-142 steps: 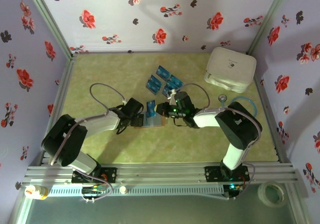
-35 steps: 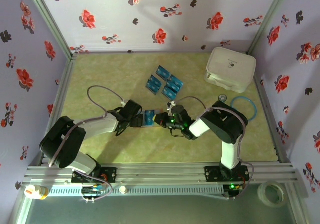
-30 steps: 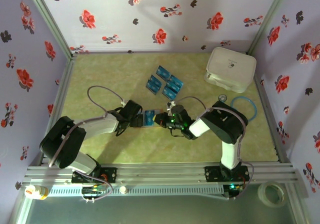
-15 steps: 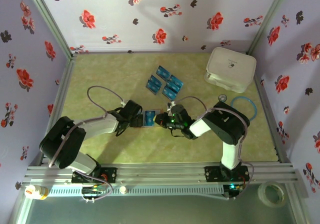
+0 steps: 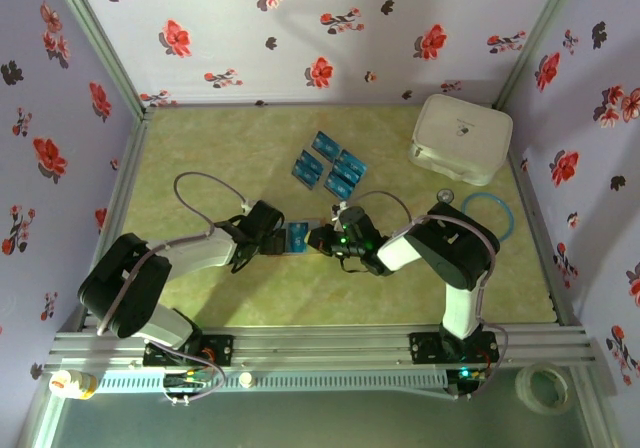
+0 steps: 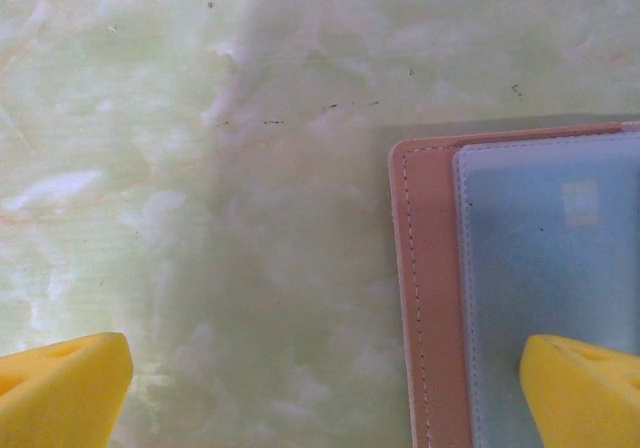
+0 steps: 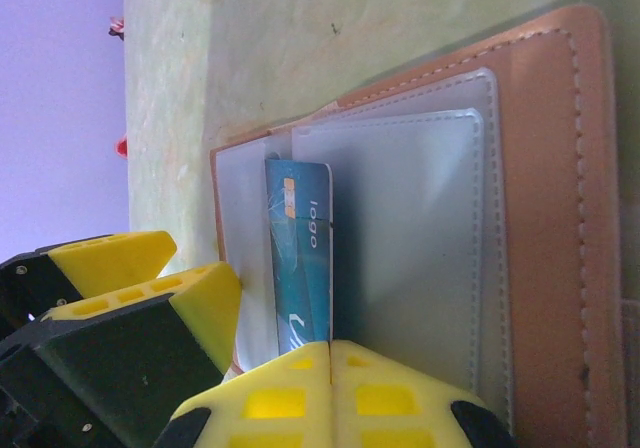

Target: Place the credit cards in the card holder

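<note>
The left half of the counter [image 5: 190, 148] lies bare, and so does the near strip in front of the arms. At the middle, room is tight. The left end effector [image 5: 279, 238], jaws spread wide, and the right end effector [image 5: 319, 240], jaws pressed together, face each other across the card holder [image 5: 299, 237] and block both its sides. A bare strip separates it from the loose cards [image 5: 330, 165] beyond. The white box [image 5: 461, 138] fills the far right corner, with a blue ring [image 5: 487, 213] near it. A cable [image 5: 200, 172] loops up left of centre.
</note>
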